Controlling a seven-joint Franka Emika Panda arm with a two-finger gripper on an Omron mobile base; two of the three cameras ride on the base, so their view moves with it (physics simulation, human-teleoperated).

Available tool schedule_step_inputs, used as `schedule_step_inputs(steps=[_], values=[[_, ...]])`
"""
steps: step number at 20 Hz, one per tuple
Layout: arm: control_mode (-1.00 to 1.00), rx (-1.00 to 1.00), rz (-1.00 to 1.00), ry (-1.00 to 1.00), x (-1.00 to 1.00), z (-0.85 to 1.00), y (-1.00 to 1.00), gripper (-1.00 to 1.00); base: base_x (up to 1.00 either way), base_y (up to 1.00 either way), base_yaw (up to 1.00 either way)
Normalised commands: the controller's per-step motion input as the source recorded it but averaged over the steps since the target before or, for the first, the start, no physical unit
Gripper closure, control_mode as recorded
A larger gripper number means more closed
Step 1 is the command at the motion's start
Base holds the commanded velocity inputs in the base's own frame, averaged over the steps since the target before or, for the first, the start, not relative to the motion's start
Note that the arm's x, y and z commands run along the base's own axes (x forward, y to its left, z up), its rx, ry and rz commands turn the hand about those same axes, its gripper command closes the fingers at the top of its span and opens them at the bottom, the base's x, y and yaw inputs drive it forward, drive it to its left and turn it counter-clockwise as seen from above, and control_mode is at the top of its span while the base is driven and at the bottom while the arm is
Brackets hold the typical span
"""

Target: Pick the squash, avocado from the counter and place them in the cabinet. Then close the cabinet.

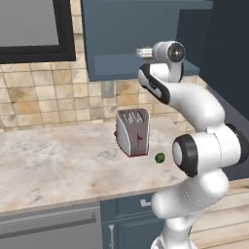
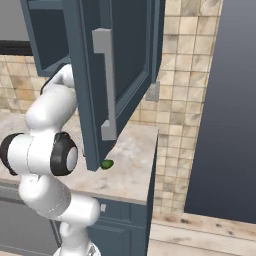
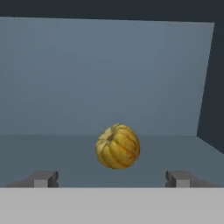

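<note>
Fingers [image 3: 43, 178]: two small grey tips of the gripper [image 3: 111, 179], spread wide and gripping nothing, with open space between each tip and the fruit. Squash [image 3: 117, 146]: ribbed yellow-orange ball, inside the cabinet [image 1: 131, 34], seemingly resting on the shelf floor between the two tips and a little beyond them, touching neither; released, by the look of it. Cabinet: dark blue wall cupboard, door swung open, with its long silver bar handle [image 2: 106, 85] facing the right base camera; the arm reaches up into its interior. Avocado [image 1: 159, 157]: small dark green ball, below the cabinet on the counter [image 1: 58, 160], just beside the toaster [image 1: 132, 131] on the side toward the robot's base; not yet collected. Step in hand, as judged: withdrawal after placing the squash. Handling note: pull the hand straight back out of the cabinet with the fingers kept spread, so that neither tip nudges the round fruit, which looks liable to roll toward the shelf edge; clear the cabinet's lower rim and the open door before lowering toward the avocado.
</note>
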Motion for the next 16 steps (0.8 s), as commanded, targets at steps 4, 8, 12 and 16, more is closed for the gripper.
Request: schedule_step_inputs(steps=[4, 8, 12, 16], values=[[-1.00, 0.00, 0.00, -0.08, -1.00, 0.00, -0.09, -1.00, 0.00, 0.00, 0.00], [-1.00, 0.00, 0.00, 0.00, -1.00, 0.00, 0.00, -1.00, 0.00, 0.00, 0.00], [-1.00, 0.00, 0.06, 0.11, -1.00, 0.00, 0.00, -1.00, 0.00, 0.00, 0.00], [-1.00, 0.02, 0.10, 0.34, -1.00, -0.03, 0.00, -1.00, 0.00, 0.00, 0.00]])
